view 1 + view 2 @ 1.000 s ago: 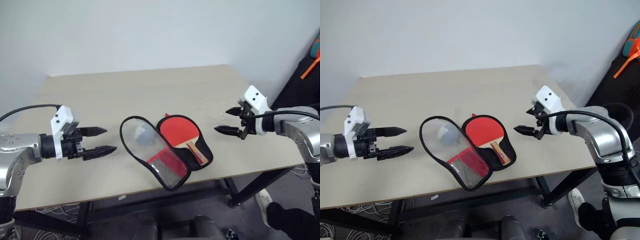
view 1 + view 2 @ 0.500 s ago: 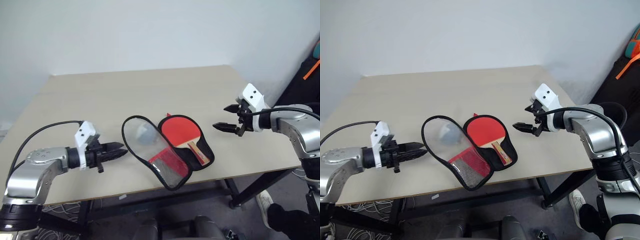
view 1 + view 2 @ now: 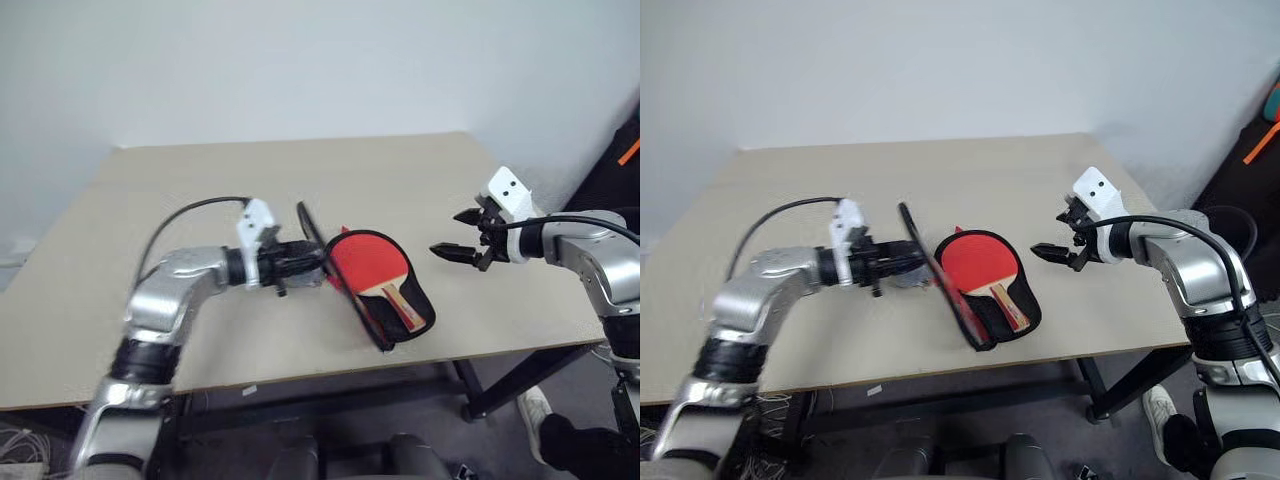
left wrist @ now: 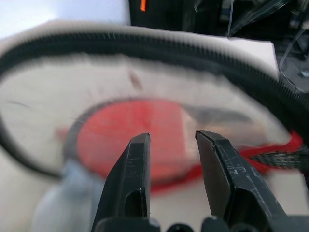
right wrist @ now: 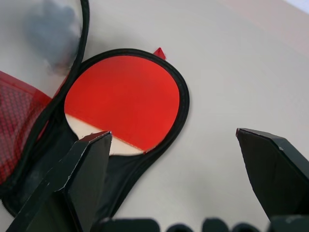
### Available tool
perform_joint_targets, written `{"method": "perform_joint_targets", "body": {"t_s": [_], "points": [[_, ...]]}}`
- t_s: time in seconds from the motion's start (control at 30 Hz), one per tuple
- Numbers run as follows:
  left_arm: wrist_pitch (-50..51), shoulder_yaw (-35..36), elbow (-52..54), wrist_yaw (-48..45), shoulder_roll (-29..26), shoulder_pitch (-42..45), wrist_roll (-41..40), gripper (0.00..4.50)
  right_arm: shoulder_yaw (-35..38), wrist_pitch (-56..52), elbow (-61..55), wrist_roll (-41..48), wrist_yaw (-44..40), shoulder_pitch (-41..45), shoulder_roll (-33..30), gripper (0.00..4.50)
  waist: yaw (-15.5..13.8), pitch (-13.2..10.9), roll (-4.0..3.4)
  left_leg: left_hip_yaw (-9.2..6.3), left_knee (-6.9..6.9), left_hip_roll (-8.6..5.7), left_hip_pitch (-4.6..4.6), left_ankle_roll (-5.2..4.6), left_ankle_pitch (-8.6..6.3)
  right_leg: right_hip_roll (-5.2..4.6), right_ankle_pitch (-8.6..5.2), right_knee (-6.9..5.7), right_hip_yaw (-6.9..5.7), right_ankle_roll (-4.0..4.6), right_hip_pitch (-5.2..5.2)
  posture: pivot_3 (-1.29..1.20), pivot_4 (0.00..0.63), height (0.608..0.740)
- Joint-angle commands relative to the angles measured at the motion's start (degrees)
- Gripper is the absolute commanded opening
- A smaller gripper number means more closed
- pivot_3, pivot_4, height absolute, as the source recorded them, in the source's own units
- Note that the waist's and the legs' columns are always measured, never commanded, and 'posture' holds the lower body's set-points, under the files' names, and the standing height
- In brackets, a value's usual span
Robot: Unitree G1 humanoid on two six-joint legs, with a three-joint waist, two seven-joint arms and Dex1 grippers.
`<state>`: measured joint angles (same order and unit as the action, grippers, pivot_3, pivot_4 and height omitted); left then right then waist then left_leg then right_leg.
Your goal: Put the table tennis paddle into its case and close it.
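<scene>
The paddle [image 3: 370,262] already lies in the lower half of the case [image 3: 398,318] on the worktop [image 3: 180,190]; the left end effector [image 3: 312,266], fingers narrowed, props the clear lid [image 3: 318,258] upright, the right end effector [image 3: 462,236] hangs wide and empty beside it, so folding down and zipping remain.

There is one table [image 3: 200,330], one paddle [image 3: 368,260], one open case [image 3: 400,322], one small grey-blue lump [image 5: 50,31], and two grippers, left [image 3: 312,263] and right [image 3: 455,235].
</scene>
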<state>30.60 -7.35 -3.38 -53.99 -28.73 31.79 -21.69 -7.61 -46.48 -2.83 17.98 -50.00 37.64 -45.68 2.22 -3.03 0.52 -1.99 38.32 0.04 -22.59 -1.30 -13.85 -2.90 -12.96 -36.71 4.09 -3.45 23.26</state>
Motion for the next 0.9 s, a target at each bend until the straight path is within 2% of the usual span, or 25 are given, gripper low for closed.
{"method": "perform_joint_targets", "body": {"t_s": [0.03,0.2,0.37,0.53,0.63,0.8,0.9], "points": [[-2.7,-3.8,-4.1,2.9,4.9,3.4,4.1,1.52,1.9,1.2,0.2,-0.9,1.0,1.8,0.3,4.5,0.0,0.0,0.01,0.02,0.0,-0.01,0.0,0.0,0.0,0.0,0.0,0.01,0.04,0.0,0.0,0.0,0.0,0.74],[-1.0,-6.0,-1.4,4.6,8.0,1.4,5.4,1.52,2.6,0.4,-0.7,-0.4,1.8,1.2,0.2,4.5,0.5,0.0,0.01,0.05,-0.07,0.01,-0.02,-0.01,-0.01,0.04,0.02,-0.02,0.14,-0.03,0.14,0.0,0.0,0.74],[8.0,-5.8,11.4,4.6,5.5,-7.5,1.0,1.52,3.5,-1.2,-2.8,0.4,3.6,-0.7,0.6,4.5,0.5,0.0,-0.02,0.04,-0.15,0.06,0.03,-0.01,-0.01,0.09,0.01,-0.05,0.16,-0.02,0.15,0.0,0.0,0.74],[15.7,-4.9,18.9,5.9,4.5,-12.0,-3.3,1.52,3.8,-2.1,-3.6,0.5,4.4,-1.2,1.3,4.5,0.4,0.0,0.01,0.0,0.01,0.0,0.0,-0.03,0.01,0.04,0.0,-0.05,0.13,-0.01,0.04,0.0,0.0,0.74],[20.4,-3.6,21.2,7.5,5.1,-14.4,-6.5,2.12,4.0,-2.8,-4.1,0.6,4.9,-1.3,1.9,4.5,0.4,0.0,0.01,-0.01,0.0,-0.03,0.0,-0.05,0.02,0.03,-0.01,-0.03,0.15,-0.01,0.03,0.0,0.0,0.74],[24.6,-4.4,21.9,10.0,6.5,-17.2,-8.6,3.77,4.2,-4.4,-5.9,1.2,6.0,-1.9,3.1,4.5,0.4,0.0,0.0,-0.02,-0.06,-0.01,0.02,-0.05,0.02,0.04,0.0,-0.04,0.15,-0.03,0.06,0.0,0.0,0.74],[25.9,-4.9,20.8,11.3,7.0,-17.5,-8.4,3.77,4.4,-5.1,-6.6,1.4,6.4,-2.2,3.5,4.5,0.4,0.0,0.0,-0.02,-0.04,-0.02,0.02,-0.05,0.03,0.05,0.0,-0.05,0.15,-0.02,0.05,0.0,0.0,0.74]]}}
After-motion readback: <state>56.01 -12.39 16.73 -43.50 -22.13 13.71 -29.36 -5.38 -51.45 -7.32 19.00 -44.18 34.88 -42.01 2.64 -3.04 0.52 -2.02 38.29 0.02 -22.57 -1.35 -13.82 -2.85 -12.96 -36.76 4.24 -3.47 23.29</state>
